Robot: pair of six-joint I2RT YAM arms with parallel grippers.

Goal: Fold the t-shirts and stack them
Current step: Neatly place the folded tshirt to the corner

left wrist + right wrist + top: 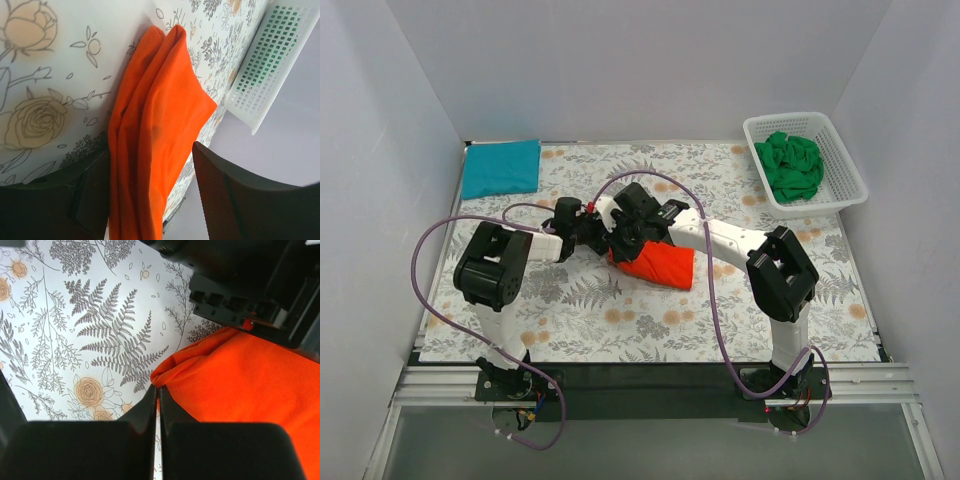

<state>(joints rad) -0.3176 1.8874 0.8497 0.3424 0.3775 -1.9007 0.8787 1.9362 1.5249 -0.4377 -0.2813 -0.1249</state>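
An orange t-shirt (658, 264) lies bunched on the floral cloth in the middle of the table. My right gripper (159, 392) is shut on a folded edge of it (240, 385), with a sliver of orange between the tips. My left gripper (150, 197) is open. The orange shirt (155, 125) hangs between its jaws, against the left finger (90, 195). Both grippers meet over the shirt's left end (620, 238). A folded blue t-shirt (501, 167) lies at the far left corner. A green t-shirt (790, 166) sits crumpled in the basket.
A white plastic basket (845, 160) stands at the far right and also shows in the left wrist view (265, 65). The floral tablecloth (570, 320) covers the table. White walls close in three sides. The left arm's body (240, 295) shows close above the shirt in the right wrist view.
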